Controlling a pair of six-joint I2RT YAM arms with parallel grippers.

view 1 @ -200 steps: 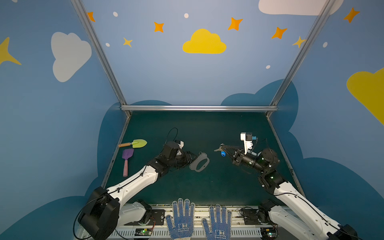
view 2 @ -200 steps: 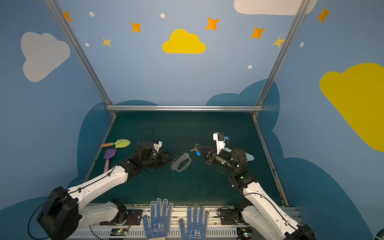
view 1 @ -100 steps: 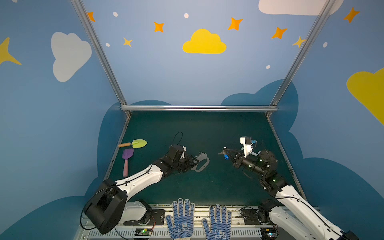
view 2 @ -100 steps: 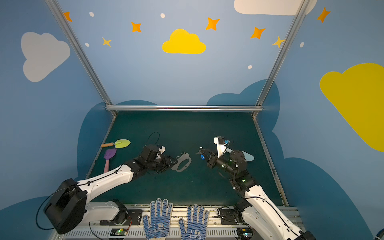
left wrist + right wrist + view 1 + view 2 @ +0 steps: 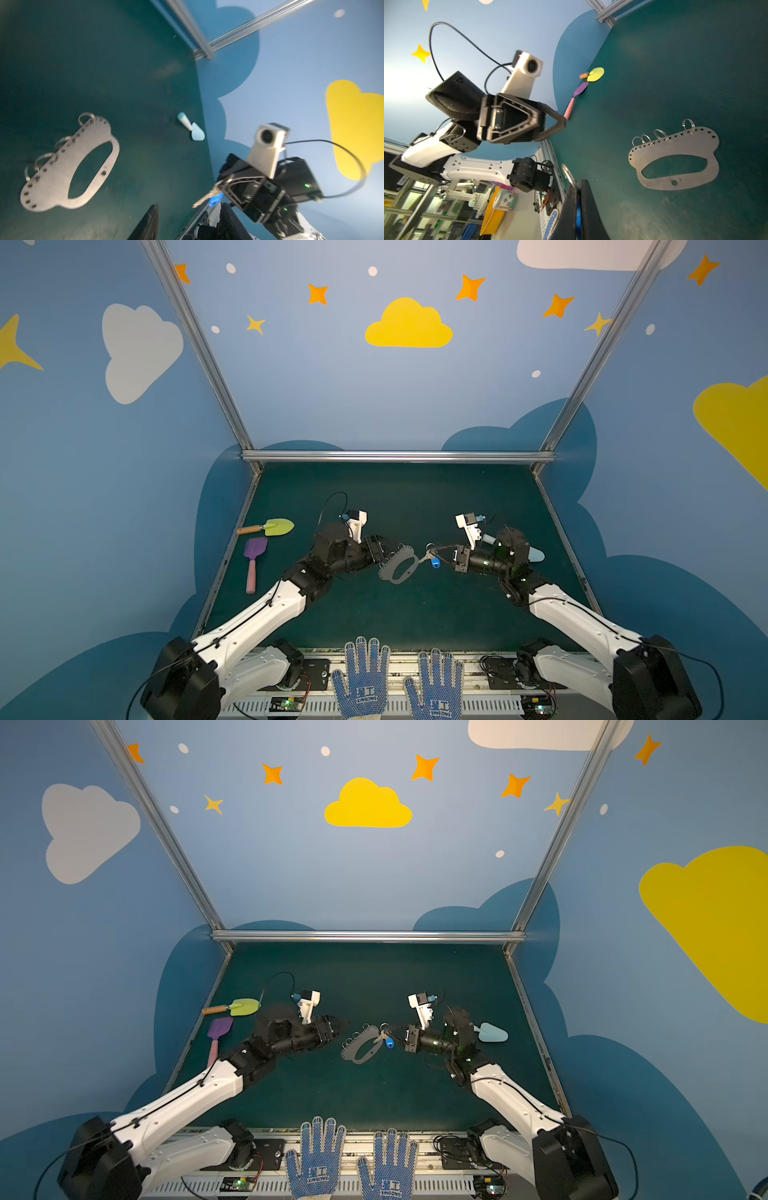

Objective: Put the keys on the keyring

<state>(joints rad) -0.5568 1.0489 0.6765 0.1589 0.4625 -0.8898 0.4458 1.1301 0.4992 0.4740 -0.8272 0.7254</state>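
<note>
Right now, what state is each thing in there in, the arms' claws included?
keyring: flat on the table, unheld, four wire rings on its edge.
keys: hanging from the right gripper, not on the keyring.
right gripper: shut on the keys.
left gripper: open, empty, near the keyring.
yellow spade: lying flat, untouched.
purple spade: lying flat, untouched.
pale blue spade: flat, behind the right arm.
gloves: flat at the front edge.

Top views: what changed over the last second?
The left gripper pulled back from the keyring, which lies flat, untouched; its jaws are open. The right gripper carried the keys lower and closer to the keyring. Unchanged: the right gripper's shut hold on the keys, the keyring's spot, the green spade, purple spade and pale blue spade.
</note>
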